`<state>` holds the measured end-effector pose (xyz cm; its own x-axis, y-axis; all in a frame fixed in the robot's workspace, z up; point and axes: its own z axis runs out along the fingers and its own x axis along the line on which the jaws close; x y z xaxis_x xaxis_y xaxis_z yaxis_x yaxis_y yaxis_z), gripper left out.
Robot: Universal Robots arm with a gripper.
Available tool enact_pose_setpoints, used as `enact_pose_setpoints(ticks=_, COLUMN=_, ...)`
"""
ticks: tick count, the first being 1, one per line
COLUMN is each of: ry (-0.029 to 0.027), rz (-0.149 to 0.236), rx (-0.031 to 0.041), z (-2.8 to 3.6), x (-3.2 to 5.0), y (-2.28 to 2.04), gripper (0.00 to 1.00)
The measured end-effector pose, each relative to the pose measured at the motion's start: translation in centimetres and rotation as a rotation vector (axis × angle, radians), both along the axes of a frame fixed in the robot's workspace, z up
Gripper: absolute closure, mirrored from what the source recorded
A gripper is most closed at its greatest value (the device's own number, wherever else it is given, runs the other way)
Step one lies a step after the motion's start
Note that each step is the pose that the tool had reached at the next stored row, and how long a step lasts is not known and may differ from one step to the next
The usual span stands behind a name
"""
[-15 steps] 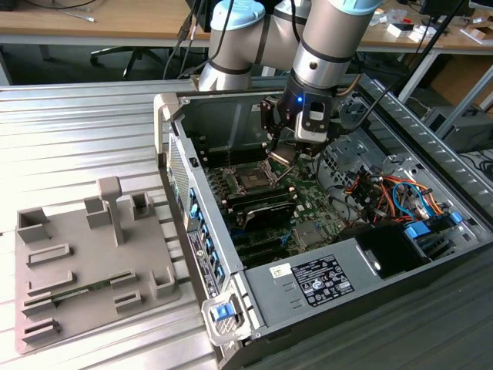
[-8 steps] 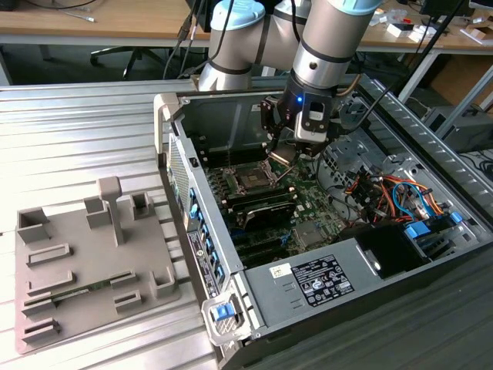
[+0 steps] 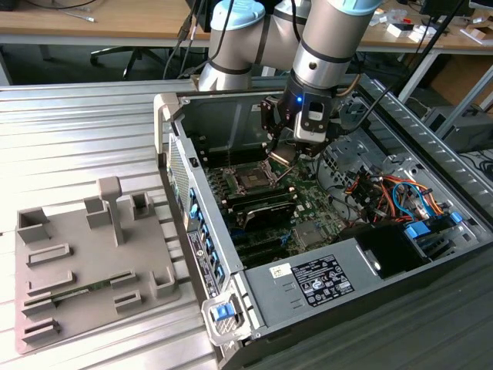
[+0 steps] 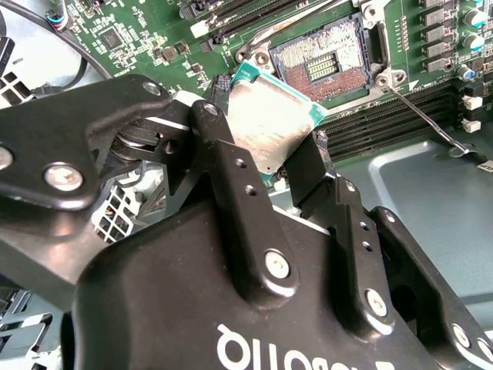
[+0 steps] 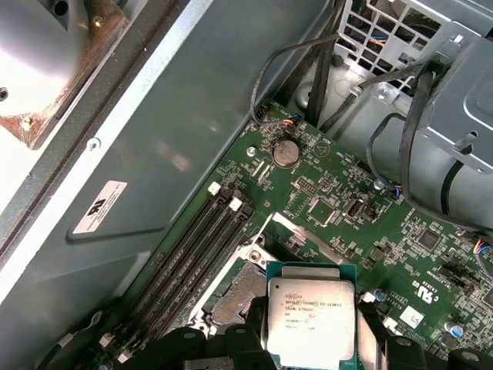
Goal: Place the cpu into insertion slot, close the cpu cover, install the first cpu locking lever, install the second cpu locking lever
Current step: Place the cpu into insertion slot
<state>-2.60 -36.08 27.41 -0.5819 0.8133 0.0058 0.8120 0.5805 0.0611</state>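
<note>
Nearest, the open case (image 3: pixel 202 231) shows its socket (image 3: pixel 253 179) bare on the green board; just above it, toward the exterior view's right, hangs the gripper (image 3: pixel 282 153), clamped on the cpu (image 4: pixel 266 123), which is tilted and clear of the socket; the arm (image 3: pixel 323 46) reaches down from the far side, wrist pointing downward.

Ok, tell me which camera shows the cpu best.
The first wrist view: the cpu faces the camera, its grey metal top nearly whole. The second wrist view shows it tilted, partly hidden by the gripper holding it. The exterior view shows it small and tilted under the gripper.
</note>
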Motion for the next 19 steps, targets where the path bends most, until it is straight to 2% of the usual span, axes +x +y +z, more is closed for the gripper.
enact_pose_setpoints(ticks=19, ry=0.0000, rz=-0.023, rx=0.0001, z=-0.05, x=0.00, y=0.00, gripper=0.46)
